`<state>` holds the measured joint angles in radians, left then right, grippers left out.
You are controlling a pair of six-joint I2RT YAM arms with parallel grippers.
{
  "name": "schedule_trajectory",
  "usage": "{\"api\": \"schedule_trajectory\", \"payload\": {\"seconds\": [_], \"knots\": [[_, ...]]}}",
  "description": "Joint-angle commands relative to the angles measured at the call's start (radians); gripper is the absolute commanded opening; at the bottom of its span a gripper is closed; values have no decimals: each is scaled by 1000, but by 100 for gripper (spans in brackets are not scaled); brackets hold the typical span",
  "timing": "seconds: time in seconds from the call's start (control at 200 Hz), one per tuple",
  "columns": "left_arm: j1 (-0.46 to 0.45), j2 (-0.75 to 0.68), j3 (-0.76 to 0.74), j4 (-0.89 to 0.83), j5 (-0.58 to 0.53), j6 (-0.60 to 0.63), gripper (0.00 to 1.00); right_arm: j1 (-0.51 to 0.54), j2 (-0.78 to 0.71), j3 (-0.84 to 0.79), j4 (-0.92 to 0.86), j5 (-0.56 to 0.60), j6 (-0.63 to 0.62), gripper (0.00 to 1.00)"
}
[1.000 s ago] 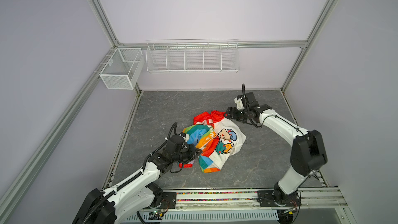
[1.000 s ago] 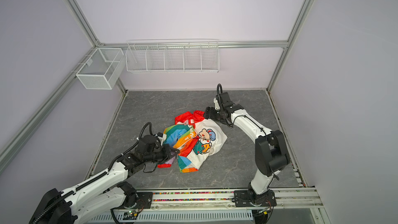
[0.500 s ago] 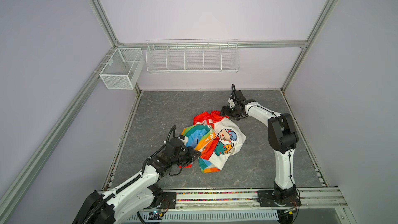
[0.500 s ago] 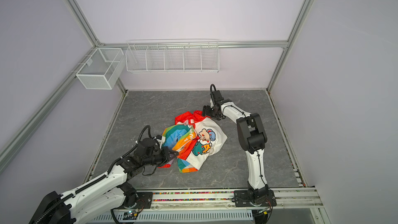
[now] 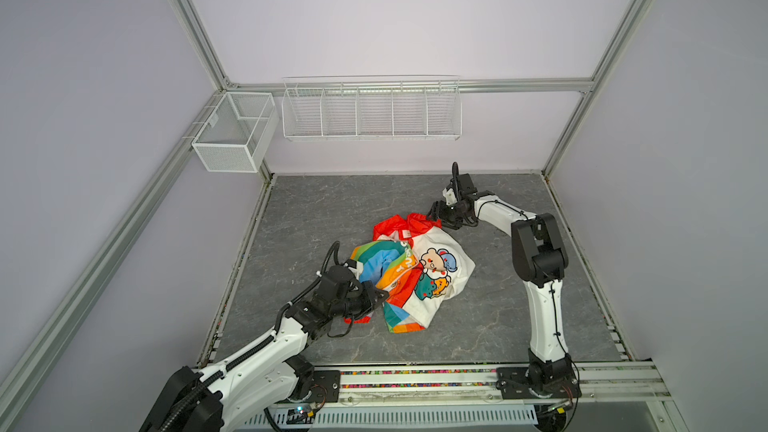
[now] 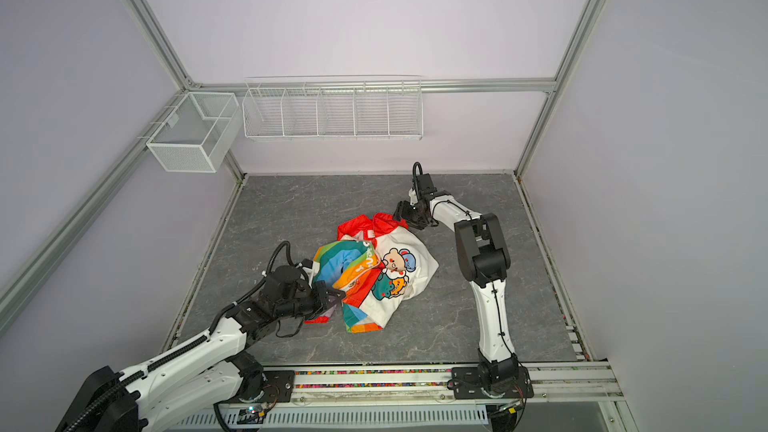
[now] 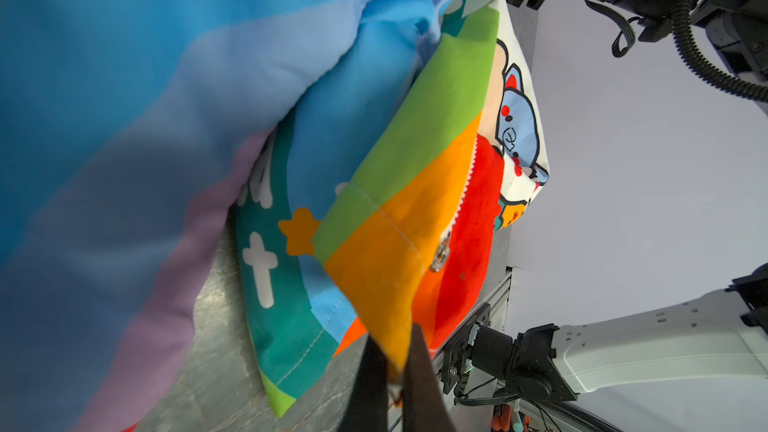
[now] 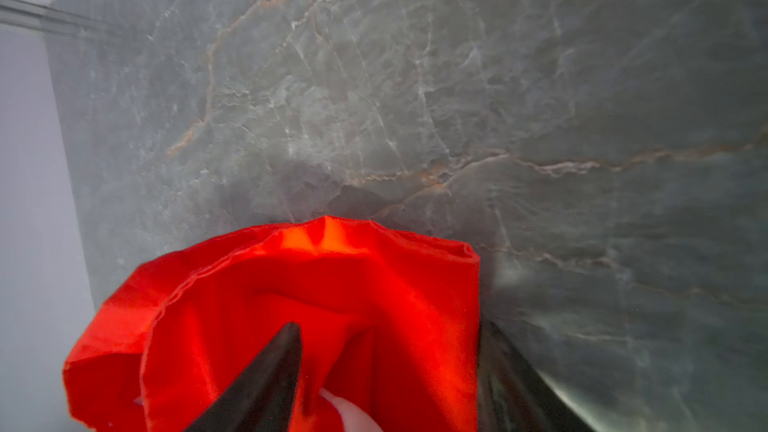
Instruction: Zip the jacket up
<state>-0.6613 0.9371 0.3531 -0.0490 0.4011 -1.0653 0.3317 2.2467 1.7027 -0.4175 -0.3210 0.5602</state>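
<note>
We've the left jaws clenched on the orange hem [image 7: 374, 284] of the jacket [image 5: 449, 280], crumpled on the tabletop [image 5: 332, 209] between them and the right jaws, spread astride its red hood [image 8: 332, 297].

Grey marbled tabletop [image 5: 332, 209], white mesh bin [image 5: 224, 157], long wire rack [image 5: 370, 118]
</note>
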Motion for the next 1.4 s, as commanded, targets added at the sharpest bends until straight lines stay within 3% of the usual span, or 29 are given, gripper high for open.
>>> {"api": "schedule_trajectory", "payload": {"seconds": [0.0,0.14,0.22,0.535,0.685,1.135,1.395], "knots": [[-3,-2,10,14,-15,-10,0,1,36,2,42,-53,33,55],[-3,-5,15,0,-26,-10,0,-14,19,-17,100,-98,79,20],[-3,-5,20,-16,-46,-7,0,-34,-12,-41,128,-112,105,7],[9,-60,89,-171,-287,158,0,-212,-223,-215,145,-86,120,7],[65,13,166,-214,-277,265,0,-313,-314,-315,148,-97,124,7],[107,340,562,-427,-382,594,0,-590,-577,-543,74,-65,115,7],[112,373,526,-400,-342,619,0,-644,-608,-607,41,-33,104,7]]}}
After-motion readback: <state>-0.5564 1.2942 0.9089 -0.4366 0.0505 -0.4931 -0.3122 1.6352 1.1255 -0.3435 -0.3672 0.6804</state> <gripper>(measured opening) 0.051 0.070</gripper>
